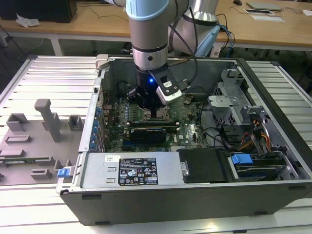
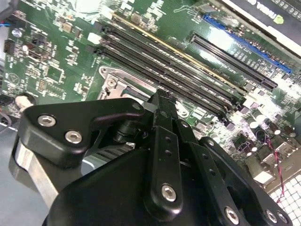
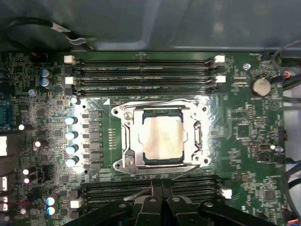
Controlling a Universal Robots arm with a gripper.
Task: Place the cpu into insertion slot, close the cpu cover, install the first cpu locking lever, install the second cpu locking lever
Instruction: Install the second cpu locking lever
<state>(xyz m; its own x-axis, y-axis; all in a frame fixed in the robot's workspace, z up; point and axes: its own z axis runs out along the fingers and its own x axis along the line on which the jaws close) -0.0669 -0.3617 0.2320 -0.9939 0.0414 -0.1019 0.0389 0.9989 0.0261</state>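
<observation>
a ribbed grey metal bench [image 1: 48,73] spreads across the exterior view, bearing an open computer case [image 1: 195,195] and, toward that view's left, a grey tray [image 1: 29,146] of moulded fixtures. behind it run pale wooden desks [image 1: 73,22] on white legs, one with a dark box [image 1: 39,9] and crumpled paper [image 1: 24,20], another toward the exterior view's right with papers [image 1: 265,12] lying flat and blue cables [image 1: 226,36] hanging over its edge. the light is even and bright, without strong shadows.
</observation>
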